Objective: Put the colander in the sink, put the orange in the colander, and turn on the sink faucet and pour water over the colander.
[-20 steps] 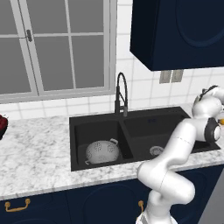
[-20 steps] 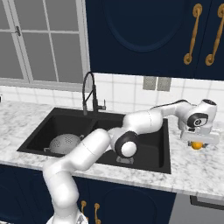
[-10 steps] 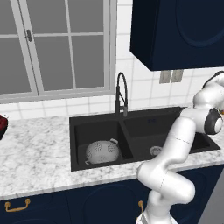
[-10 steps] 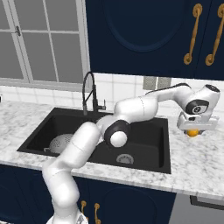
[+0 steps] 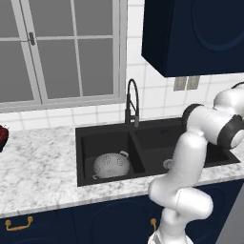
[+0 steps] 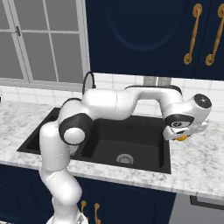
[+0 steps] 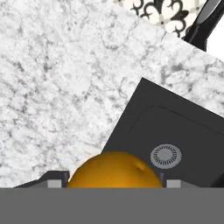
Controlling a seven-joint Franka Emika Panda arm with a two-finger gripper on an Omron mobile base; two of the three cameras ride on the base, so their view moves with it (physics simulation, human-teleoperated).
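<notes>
We're looking over the marble counter (image 5: pixel 43 167) from the left base view, and the colander (image 5: pixel 111 165) sits in the left basin of the black sink (image 5: pixel 157 127), down at about seven o'clock from the sink faucet (image 5: pixel 132 101). The faucet stands at the back rim, right where the two basins meet, nozzle pointing down. Way out at nine o'clock, at the edge of the picture, there's a sliver of the dark red bowl (image 5: pixel 2 137) on the counter.

Over to the right base view: the arm reaches across the sink to three o'clock, and the gripper (image 6: pixel 181 136) hangs above the counter just past the right rim of the sink. We can see a bit of the orange (image 6: pixel 181 138) peeking out under the hand, clear of the marble.

Now the hand view, and here it's plain: the orange (image 7: pixel 114 169) sits right between the two dark fingertips (image 7: pixel 53 180), one on each side of it, touching it. The claw is pinching the orange, jaws set wide around it. Beyond the fruit, at about four o'clock, we see the right basin's silver drain (image 7: pixel 166 155), and marble runs from nine round to twelve o'clock.
</notes>
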